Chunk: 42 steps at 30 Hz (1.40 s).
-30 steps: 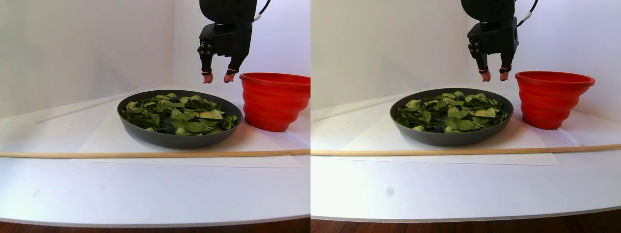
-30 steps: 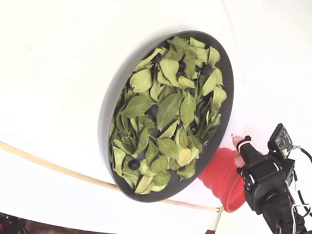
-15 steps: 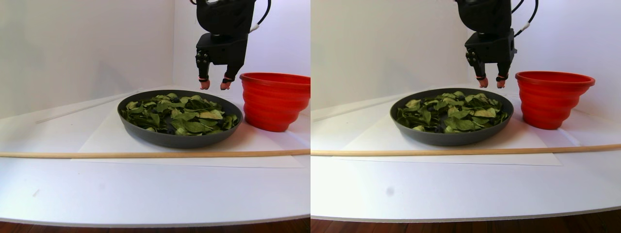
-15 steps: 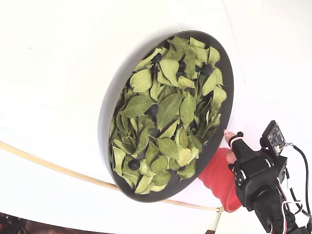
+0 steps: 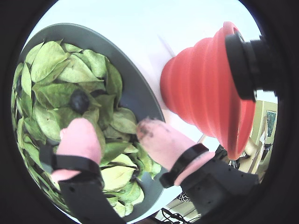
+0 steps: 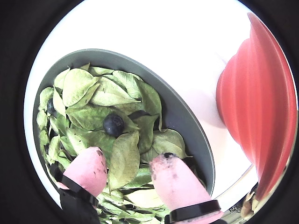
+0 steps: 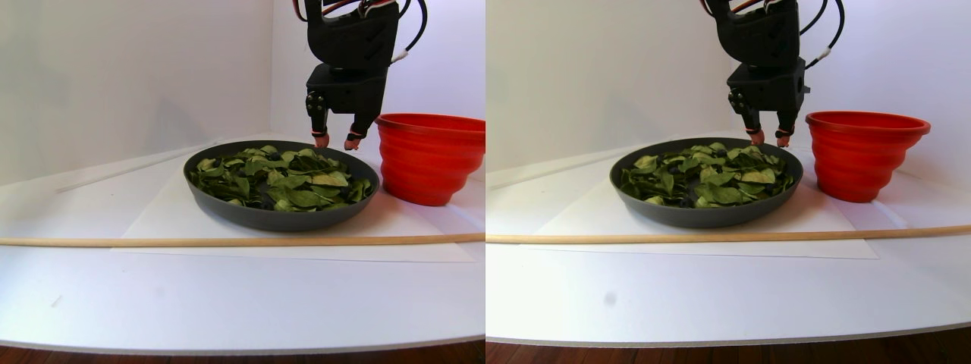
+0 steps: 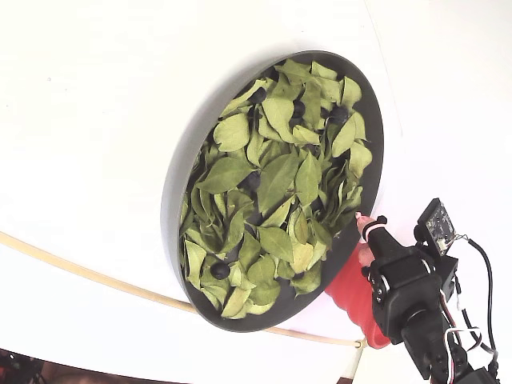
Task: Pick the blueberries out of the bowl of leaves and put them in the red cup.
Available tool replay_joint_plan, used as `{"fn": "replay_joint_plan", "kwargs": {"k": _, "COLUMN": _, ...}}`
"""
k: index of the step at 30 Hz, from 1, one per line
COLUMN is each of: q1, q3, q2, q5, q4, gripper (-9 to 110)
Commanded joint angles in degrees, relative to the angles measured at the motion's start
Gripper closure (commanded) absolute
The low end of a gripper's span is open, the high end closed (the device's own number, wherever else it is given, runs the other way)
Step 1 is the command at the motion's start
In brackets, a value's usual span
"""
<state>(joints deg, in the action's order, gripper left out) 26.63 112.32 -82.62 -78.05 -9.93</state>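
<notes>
Pink fingers point(image 6: 168, 179) spread above leaves point(image 6: 122, 156); several blueberries point(image 6: 113, 124) exposed, red cup point(image 6: 254, 109) right of bowl point(image 6: 184, 123)

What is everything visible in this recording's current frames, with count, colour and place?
Wide shallow round bowl: one, dark grey, on the white sheet.
Small oval leaves: many, green and yellow-green, filling the bowl.
Small round blueberries: several, blue-black, scattered among the leaves, some partly hidden.
Ribbed plastic cup: one, bright red, right of the bowl in the stereo pair view.
Thin wooden stick: one, tan, lying in front of the bowl.
White sheet: one, under bowl and cup.
Tool: one, black with pink tips, open, above the bowl's cup-side edge.
</notes>
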Motion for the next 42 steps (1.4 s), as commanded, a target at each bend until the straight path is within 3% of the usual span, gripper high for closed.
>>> {"fn": "replay_joint_plan", "kwargs": {"k": 1, "q1": 0.18, "q3": -1.58, "q2": -0.79, "q5": 0.53, "q4": -1.23, "gripper": 84}}
{"fn": "replay_joint_plan", "kwargs": {"k": 42, "q1": -0.88, "q3": -9.4, "q2": 6.77, "q5": 6.59, "q4": -3.69, "gripper": 83}}
